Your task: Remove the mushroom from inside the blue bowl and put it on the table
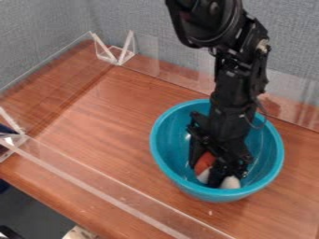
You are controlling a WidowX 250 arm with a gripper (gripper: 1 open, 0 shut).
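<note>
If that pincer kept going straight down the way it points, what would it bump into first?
The pincer is shut on the mushroom, so pushing on would likely press it into the floor of the bowl just beneath, though depth is hard to judge.

**Mushroom in the bowl**

The bowl (177, 163) is round, glossy teal-blue and deep, upright on the reddish-brown wood-grain table (100, 117) toward its right side; the mushroom (214, 170), orange-red cap and cream-white stem, sits low inside it, partly hidden

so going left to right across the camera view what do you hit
white clip on the acrylic wall → white corner bracket → blue bowl with the tool shut on the mushroom
</note>
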